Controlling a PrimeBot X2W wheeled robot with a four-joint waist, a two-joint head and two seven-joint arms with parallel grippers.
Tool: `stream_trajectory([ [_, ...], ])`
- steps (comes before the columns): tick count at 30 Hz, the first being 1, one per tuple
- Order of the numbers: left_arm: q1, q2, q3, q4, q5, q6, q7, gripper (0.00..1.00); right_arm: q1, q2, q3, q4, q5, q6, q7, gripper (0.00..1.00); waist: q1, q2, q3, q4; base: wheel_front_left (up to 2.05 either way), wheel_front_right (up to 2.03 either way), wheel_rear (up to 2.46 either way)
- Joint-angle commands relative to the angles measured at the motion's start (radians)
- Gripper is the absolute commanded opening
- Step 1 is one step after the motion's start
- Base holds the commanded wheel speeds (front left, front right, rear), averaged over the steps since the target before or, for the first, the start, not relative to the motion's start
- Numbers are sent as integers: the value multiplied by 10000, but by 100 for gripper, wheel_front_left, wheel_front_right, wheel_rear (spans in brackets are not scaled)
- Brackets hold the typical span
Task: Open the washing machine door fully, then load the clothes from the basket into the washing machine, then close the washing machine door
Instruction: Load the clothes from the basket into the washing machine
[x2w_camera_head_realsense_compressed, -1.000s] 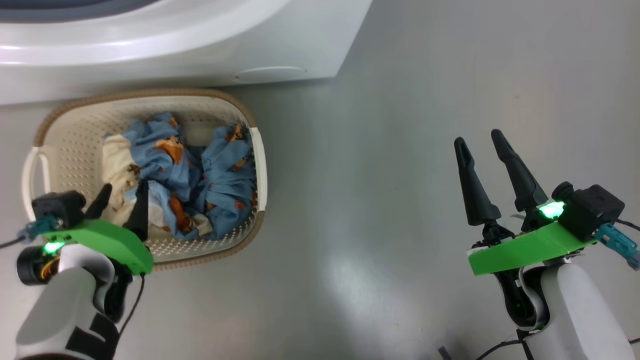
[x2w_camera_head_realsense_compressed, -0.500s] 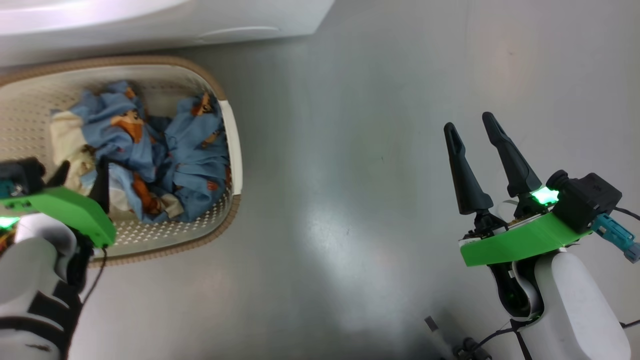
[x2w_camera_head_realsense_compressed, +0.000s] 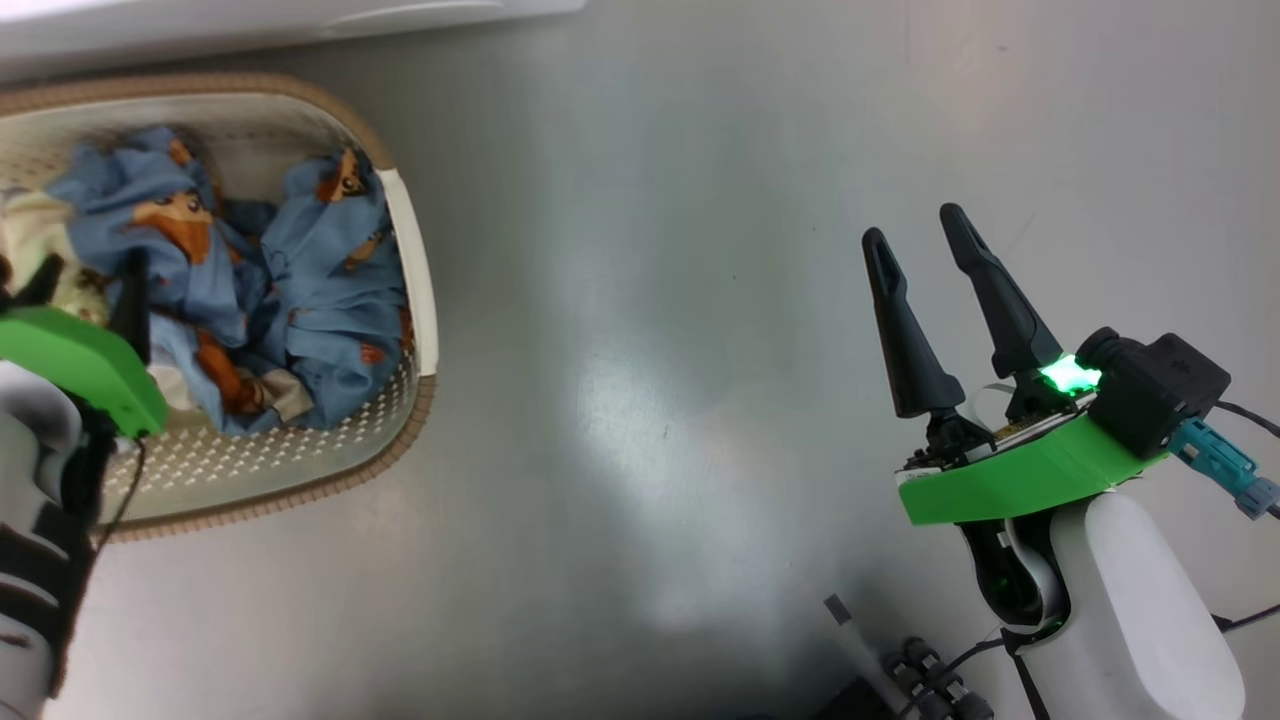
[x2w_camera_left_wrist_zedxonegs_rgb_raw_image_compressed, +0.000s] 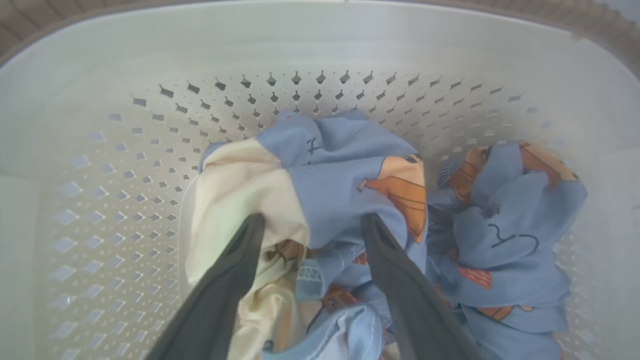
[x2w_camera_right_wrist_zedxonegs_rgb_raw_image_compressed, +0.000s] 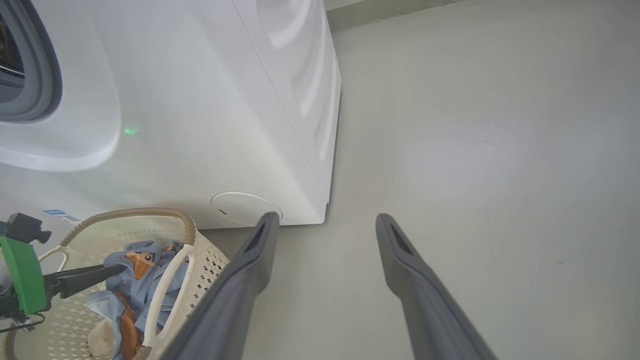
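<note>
task status, judged from the views:
- step 1 (door): in the right wrist view the washing machine (x2w_camera_right_wrist_zedxonegs_rgb_raw_image_compressed: 200, 100) shows its grey gasket (x2w_camera_right_wrist_zedxonegs_rgb_raw_image_compressed: 30, 65) exposed at the left edge, so you can take the door as open. how fully, cannot tell.
- step 2 (loading): not started. the clothes (x2w_camera_left_wrist_zedxonegs_rgb_raw_image_compressed: 340, 185) all lie bunched in the basket (x2w_camera_head_realsense_compressed: 410, 260), which sits on the floor (x2w_camera_head_realsense_compressed: 650, 350) just in front of the machine.
- step 3 (closing): left to do.

hands:
- left hand (x2w_camera_left_wrist_zedxonegs_rgb_raw_image_compressed: 311, 220): fingers spread and lowered into the basket, straddling a fold where the cream-white piece (x2w_camera_left_wrist_zedxonegs_rgb_raw_image_compressed: 235, 190) meets the blue fabric. it touches the pile and pinches nothing yet.
- right hand (x2w_camera_head_realsense_compressed: 912, 228): fingers spread, empty, above bare floor, well apart from the basket.

counts:
- washing machine: 1
- basket: 1, with one pale side handle (x2w_camera_right_wrist_zedxonegs_rgb_raw_image_compressed: 165, 280) arching over the clothes in the right wrist view
- hands: 2
- clothes: 1 cream-white piece, and at least 2 light-blue bunches with orange-brown figures. you cannot get an exact count of the blue pieces, as they are tangled together.
</note>
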Motion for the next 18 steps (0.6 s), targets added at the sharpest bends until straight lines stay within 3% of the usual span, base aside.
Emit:
stream_trajectory([
  [1, -45, 536, 65, 43, -115, -15, 22, 100, 91, 36, 250, -243, -158, 14, -49, 100, 0, 0, 130, -72, 0, 0, 0],
  [18, -432, 539, -1415, -161, -982, -15, 899, 100, 27, 55, 439, -430, -253, 14, -49, 100, 0, 0, 468, -198, 0, 0, 0],
])
